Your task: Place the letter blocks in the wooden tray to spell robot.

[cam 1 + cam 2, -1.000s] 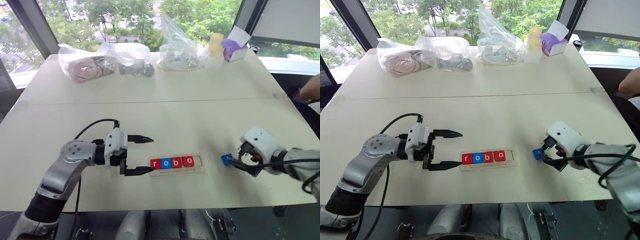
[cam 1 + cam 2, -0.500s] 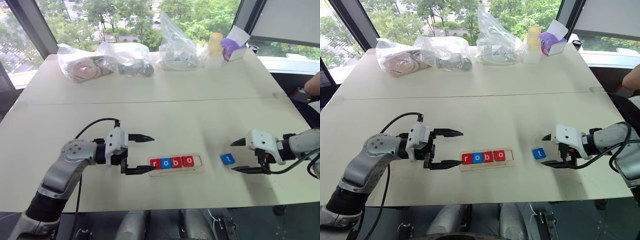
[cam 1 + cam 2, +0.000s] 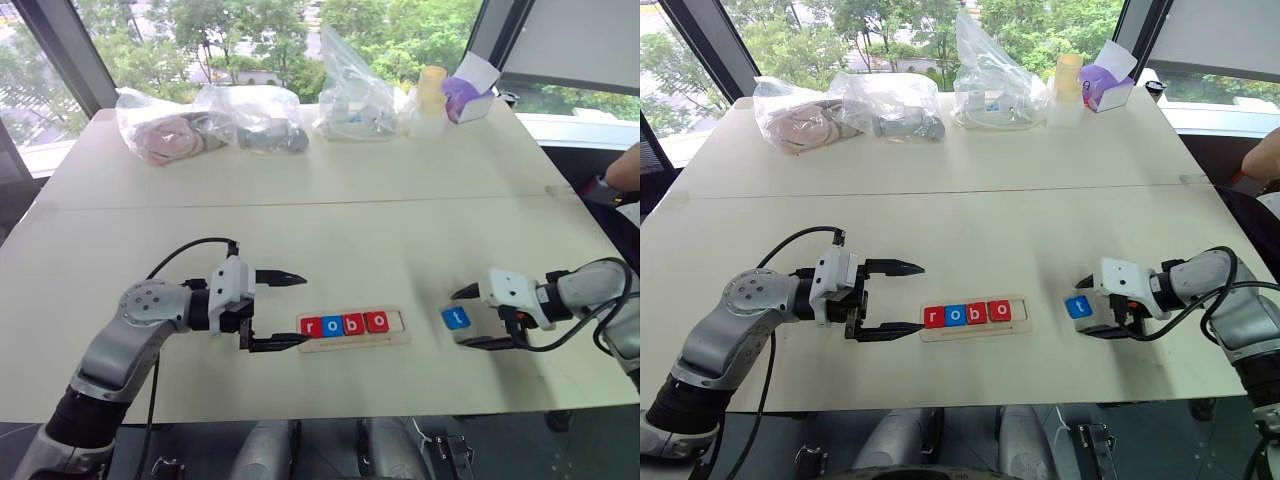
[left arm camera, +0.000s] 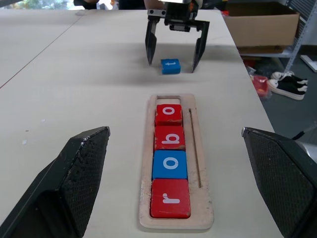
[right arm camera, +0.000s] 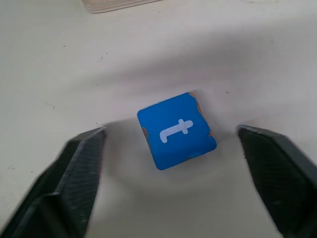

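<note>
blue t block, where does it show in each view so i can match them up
Left eye view: blue t block on the table, right of the wooden tray.
Right eye view, again right of the tray.
Left wrist view, beyond the tray's empty end.
Right wrist view, centred.
Shared landmark: the right gripper, straddling the block.

Tray blocks read "robo" (loose block: "t").

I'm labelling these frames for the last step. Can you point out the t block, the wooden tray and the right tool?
t block point(image 5: 176, 131), right wrist view, middle of its blue top face.
wooden tray point(image 4: 196, 163), left wrist view, bare wood beside the tiles.
right tool point(image 4: 172, 52), left wrist view, midway between its fingertips.
</note>
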